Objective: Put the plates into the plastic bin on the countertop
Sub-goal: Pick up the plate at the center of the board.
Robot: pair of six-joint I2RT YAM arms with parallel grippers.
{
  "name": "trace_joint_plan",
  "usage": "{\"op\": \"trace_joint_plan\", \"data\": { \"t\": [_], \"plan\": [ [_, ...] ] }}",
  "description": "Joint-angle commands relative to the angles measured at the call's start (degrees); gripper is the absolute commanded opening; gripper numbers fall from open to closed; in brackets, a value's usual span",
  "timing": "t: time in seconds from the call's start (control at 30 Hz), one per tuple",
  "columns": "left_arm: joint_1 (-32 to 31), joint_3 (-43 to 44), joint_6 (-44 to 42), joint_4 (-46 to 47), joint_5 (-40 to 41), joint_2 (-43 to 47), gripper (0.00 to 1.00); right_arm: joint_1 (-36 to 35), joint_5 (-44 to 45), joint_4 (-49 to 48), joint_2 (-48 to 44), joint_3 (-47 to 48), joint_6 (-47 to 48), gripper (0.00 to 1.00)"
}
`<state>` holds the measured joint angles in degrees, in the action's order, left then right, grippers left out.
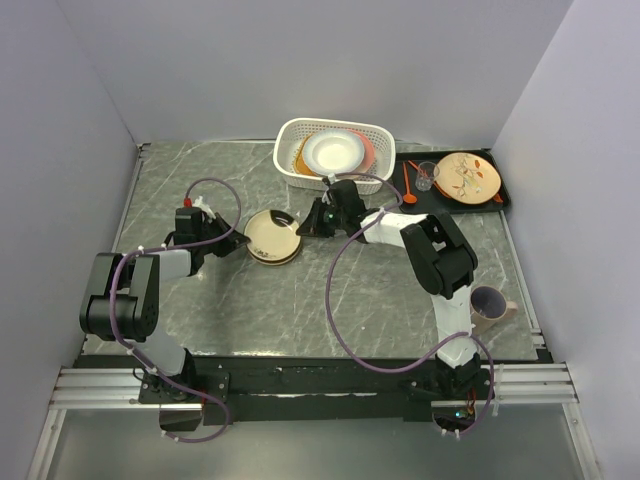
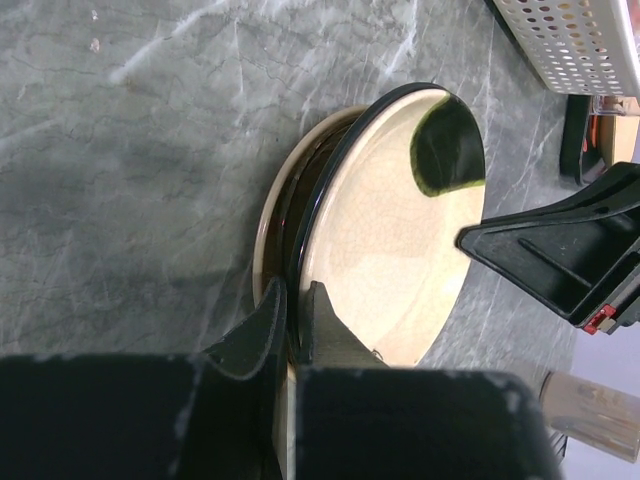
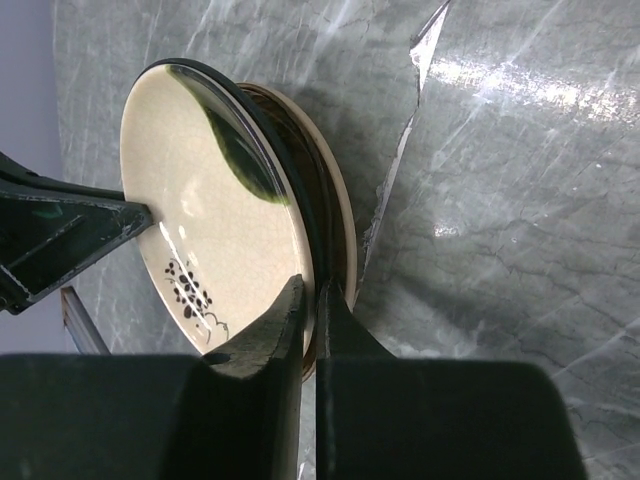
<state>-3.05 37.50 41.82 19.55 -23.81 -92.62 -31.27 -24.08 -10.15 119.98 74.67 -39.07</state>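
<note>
A cream plate [image 1: 270, 234] with a black rim, a green blotch and a small dark sprig lies on top of a tan plate [image 2: 268, 225] with a brown rim, mid-countertop [image 1: 300, 310]. My left gripper [image 2: 295, 290] is shut on the cream plate's left rim. From the opposite side my right gripper [image 3: 312, 285] is shut on the same plate's rim. The cream plate's edge stands slightly off the tan one. Behind them is the white plastic bin [image 1: 290, 170], holding a white plate [image 1: 332, 152] over orange and pink ones.
A flat black tray [image 1: 505, 200] at the back right carries a cream plate with red-orange leaf marks [image 1: 468, 176], a small glass [image 1: 427, 177] and an orange spoon [image 1: 409, 186]. A grey mug [image 1: 488, 308] stands near the right arm's base. Walls enclose three sides.
</note>
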Motion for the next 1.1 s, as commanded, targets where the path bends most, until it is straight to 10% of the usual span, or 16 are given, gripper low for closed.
{"op": "trace_joint_plan", "data": {
  "t": [0.0,0.33,1.07],
  "plan": [
    [-0.5,0.4,0.7,2.3,-2.2,1.0,0.01,-0.6,-0.4,-1.8,-4.7,-0.2,0.1,0.05],
    [-0.5,0.1,-0.5,0.5,0.1,4.0,0.69,-0.6,-0.2,-1.9,-6.6,-0.7,0.0,0.03],
    [-0.5,-2.8,-1.7,-3.1,5.4,17.0,0.99,-0.6,-1.1,-1.5,-8.4,-0.2,-0.2,0.03]
  ]
}}
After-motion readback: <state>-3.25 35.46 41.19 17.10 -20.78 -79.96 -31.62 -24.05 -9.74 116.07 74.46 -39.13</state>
